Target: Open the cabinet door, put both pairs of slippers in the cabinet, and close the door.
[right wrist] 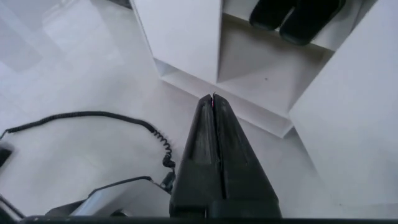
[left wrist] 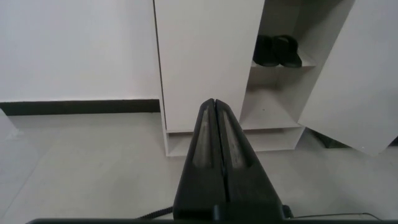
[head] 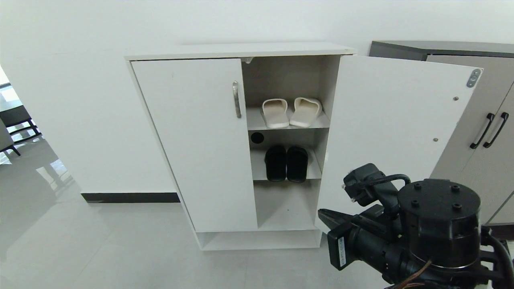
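Right wrist view, right gripper [right wrist: 213, 99] closed (nothing held), black slippers [right wrist: 292, 15] shelved beyond it, open door [right wrist: 354, 124] beside.

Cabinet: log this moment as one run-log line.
right door: open | left door: closed | white slippers: upper shelf | black slippers: lower shelf | left gripper: shut, empty | right gripper: shut, empty | pending: close door

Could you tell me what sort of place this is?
Likely an indoor room, perhaps an office or entryway: a white shoe cabinet against a plain wall, a grey cabinet beside it, and a glossy floor.
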Tool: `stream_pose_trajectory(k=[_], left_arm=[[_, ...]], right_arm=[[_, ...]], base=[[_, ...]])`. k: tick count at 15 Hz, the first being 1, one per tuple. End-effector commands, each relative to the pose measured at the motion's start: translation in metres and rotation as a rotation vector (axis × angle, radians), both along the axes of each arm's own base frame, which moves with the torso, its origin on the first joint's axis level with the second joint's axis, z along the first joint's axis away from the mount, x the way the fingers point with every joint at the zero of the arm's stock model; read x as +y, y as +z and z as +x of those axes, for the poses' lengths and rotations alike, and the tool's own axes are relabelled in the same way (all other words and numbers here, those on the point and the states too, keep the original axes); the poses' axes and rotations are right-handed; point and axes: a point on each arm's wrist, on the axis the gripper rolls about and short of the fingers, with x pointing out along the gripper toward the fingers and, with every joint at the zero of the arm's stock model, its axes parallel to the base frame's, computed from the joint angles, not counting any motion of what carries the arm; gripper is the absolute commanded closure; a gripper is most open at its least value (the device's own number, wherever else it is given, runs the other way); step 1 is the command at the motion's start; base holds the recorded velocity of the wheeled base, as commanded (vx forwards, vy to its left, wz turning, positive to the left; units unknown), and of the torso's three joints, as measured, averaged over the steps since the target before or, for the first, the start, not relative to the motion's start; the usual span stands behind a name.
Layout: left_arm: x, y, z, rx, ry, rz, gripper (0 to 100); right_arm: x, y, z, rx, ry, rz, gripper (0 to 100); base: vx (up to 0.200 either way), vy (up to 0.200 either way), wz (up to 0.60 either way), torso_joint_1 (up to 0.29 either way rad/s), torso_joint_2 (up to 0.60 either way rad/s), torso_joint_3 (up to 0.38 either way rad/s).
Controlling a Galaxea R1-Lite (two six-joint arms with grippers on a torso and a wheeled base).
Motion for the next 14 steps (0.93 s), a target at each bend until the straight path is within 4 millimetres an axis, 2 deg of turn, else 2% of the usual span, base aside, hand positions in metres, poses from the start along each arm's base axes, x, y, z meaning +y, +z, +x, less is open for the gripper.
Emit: stream_pose_trajectory(k=[1, 6, 10, 14], left_arm=[[0.0, 0.0001, 0.0001, 0.001, 0.0, -0.001, 100], [0.0, 0.0001, 0.0001, 0.001, 0.0, -0.001, 100], [0.0, 0.0001, 0.0001, 0.001, 0.0, -0.001, 100], [0.0, 0.0001, 0.0001, 0.001, 0.0, -0.001, 100]], right_arm=[[0.001, -0.0026, -0.0002, 0.005, 0.004, -0.008, 100], [0.0015, -0.0032, -0.0005, 0.008, 0.01, -0.01, 100], [0.0014, -0.0032, -0.0011, 0.008, 0.011, -0.01, 100], [0.0025, -0.0052, -0.0004, 0.013, 0.013, -0.016, 100]], base=[[0.0, 0.0, 0.0, 0.0, 0.0, 0.0], [0.0, 0.0, 0.0, 0.006, -0.01, -0.006], [0.0, 0.0, 0.0, 0.072, -0.25, -0.251], [0.0, 0.0, 0.0, 0.172, -0.52, -0.295]])
